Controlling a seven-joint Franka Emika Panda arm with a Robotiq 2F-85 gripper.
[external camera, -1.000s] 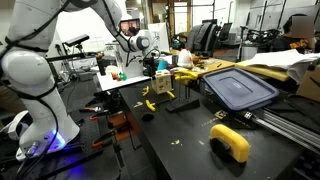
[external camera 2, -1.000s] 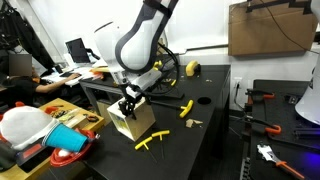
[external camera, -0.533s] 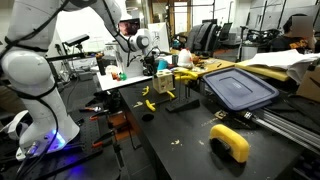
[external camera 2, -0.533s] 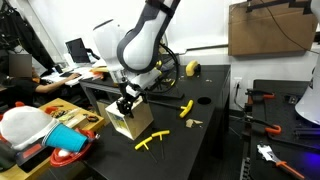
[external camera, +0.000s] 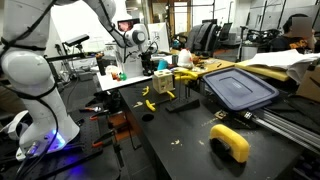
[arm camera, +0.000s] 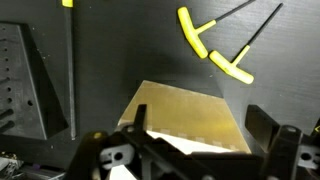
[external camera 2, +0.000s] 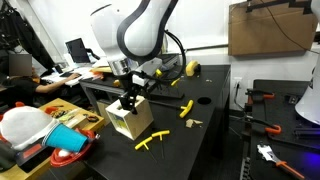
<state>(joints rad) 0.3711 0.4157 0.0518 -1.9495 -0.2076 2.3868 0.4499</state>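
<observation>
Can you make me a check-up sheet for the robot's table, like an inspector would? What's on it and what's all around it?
Surface: black table, flat, with a few small scraps.
Job's things: tan box near the table's edge, right under the pincer; I cannot tell if they touch.
Clutter: yellow T-handle tools lying flat beside the box; grey bin lid; yellow curved piece.
Grippers: pincer open, holding nothing, at the top of the box.
Cables: black cable looping behind the arm.
Surroundings: person at a desk; orange bowl; cardboard box up high.
</observation>
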